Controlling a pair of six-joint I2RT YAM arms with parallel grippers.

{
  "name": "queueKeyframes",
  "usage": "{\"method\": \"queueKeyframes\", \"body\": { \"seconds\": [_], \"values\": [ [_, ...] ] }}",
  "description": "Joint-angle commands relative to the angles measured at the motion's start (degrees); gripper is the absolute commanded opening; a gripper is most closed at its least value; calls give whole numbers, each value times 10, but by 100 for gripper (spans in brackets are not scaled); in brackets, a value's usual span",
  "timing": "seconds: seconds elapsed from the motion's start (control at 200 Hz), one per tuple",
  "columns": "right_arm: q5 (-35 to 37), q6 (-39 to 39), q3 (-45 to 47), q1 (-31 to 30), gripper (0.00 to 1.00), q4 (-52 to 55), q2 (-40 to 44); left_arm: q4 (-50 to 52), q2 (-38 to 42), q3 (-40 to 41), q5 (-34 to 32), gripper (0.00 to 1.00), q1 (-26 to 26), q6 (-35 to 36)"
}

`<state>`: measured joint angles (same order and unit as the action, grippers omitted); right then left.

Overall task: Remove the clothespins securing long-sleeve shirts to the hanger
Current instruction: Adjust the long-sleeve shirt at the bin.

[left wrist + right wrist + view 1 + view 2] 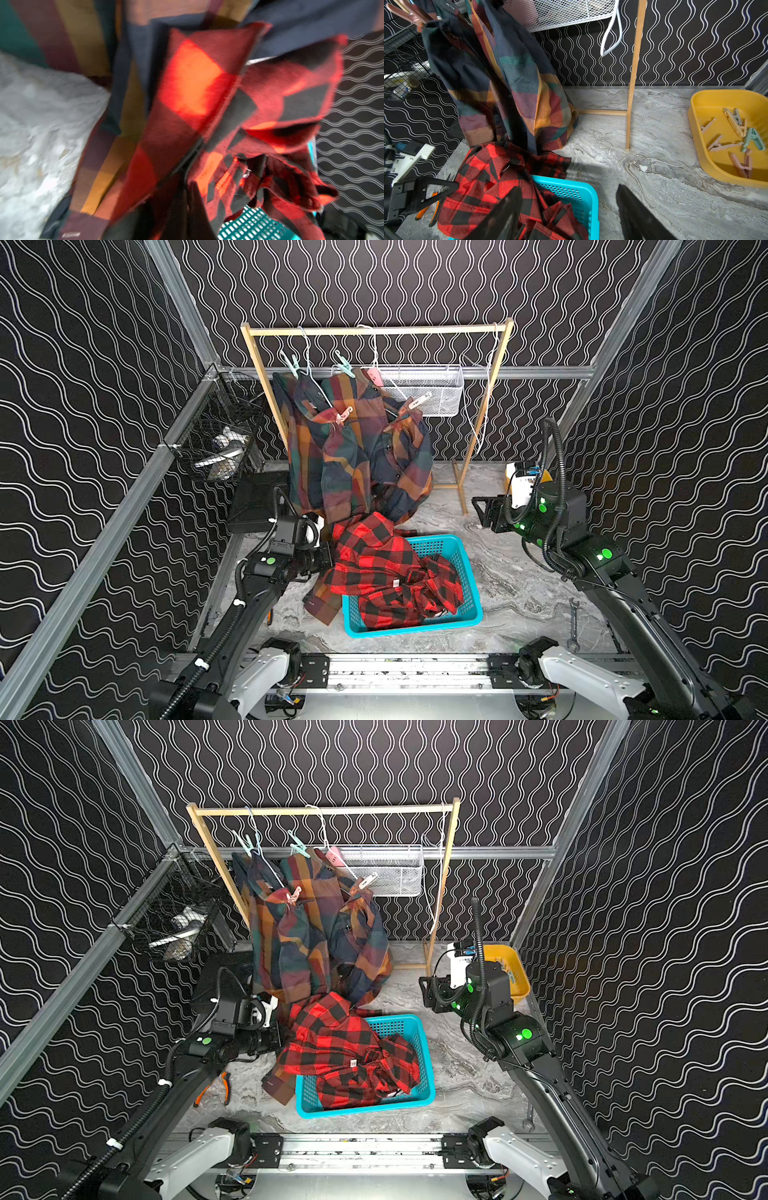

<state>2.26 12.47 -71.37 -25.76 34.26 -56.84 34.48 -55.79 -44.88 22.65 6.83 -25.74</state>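
Two long-sleeve shirts (353, 456) in big orange, navy and teal checks hang on white hangers from the wooden rack (374, 330). Mint clothespins (292, 364) and pink and cream ones (344, 414) grip them at the shoulders. The red-and-black shirt (382, 568) lies half in the teal basket (469, 614). My left gripper (187, 182) is shut on that shirt's left edge, and the wrist view is blurred. My right gripper (569, 207) hangs open above the bare table, to the right of and beyond the basket, with nothing between its fingers.
A yellow tray (708, 166) at the far right holds several loose clothespins. An empty white hanger (486, 406) hangs at the rack's right end. A white mesh basket (428, 389) and a black wire basket (216, 439) hang on the walls. Pliers (220, 1085) and a wrench (573, 622) lie on the table.
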Motion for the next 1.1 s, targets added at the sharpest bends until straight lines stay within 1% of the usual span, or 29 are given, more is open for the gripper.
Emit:
{"method": "queueKeyframes", "body": {
  "seconds": [0.0,0.11,0.16,0.2,0.305,0.375,0.485,0.585,0.66,0.766,0.806,0.821,0.856,0.906,0.916,0.941,0.976,1.026,1.096],
  "values": [
    [0,3,-3,0,73,-23,-1,-32,11,-4,30,0,7,-10],
    [10,-2,-6,0,73,-19,-1,-54,27,-16,53,0,25,-28],
    [13,-6,-8,0,73,-17,-1,-67,32,-25,59,0,44,-39],
    [16,-7,-9,0,73,-17,-1,-70,36,-35,49,0,69,-45],
    [28,-15,-14,0,73,-11,-2,-62,22,-72,-3,0,173,-44],
    [34,-18,-15,0,73,-9,0,-70,5,-78,-33,0,245,-52],
    [33,-17,-19,0,73,-4,2,-114,-37,-49,-92,0,346,-74],
    [32,-18,-26,0,73,4,2,-150,-85,-14,-148,0,412,-91],
    [32,-21,-32,0,73,12,1,-172,-118,10,-182,0,439,-99],
    [30,-28,-40,0,73,12,-3,-226,-169,40,-184,0,456,-109],
    [22,-31,-46,0,73,12,-8,-230,-187,41,-194,0,465,-105],
    [19,-31,-48,0,73,12,-10,-228,-191,38,-199,5,469,-102],
    [9,-35,-55,0,72,11,-17,-217,-200,29,-212,21,478,-93],
    [-10,-39,-69,0,71,12,-30,-198,-198,13,-230,37,489,-76],
    [-13,-39,-71,-11,71,11,-32,-194,-197,9,-233,40,491,-73],
    [-21,-41,-76,-17,71,6,-38,-186,-190,1,-240,51,493,-65],
    [-32,-45,-81,-21,71,-9,-45,-175,-175,-10,-249,63,493,-55],
    [-40,-48,-90,-32,71,-33,-56,-158,-152,-23,-264,75,493,-39],
    [-44,-55,-117,-44,71,-58,-82,-131,-118,-47,-278,86,493,-12]
  ]
}}
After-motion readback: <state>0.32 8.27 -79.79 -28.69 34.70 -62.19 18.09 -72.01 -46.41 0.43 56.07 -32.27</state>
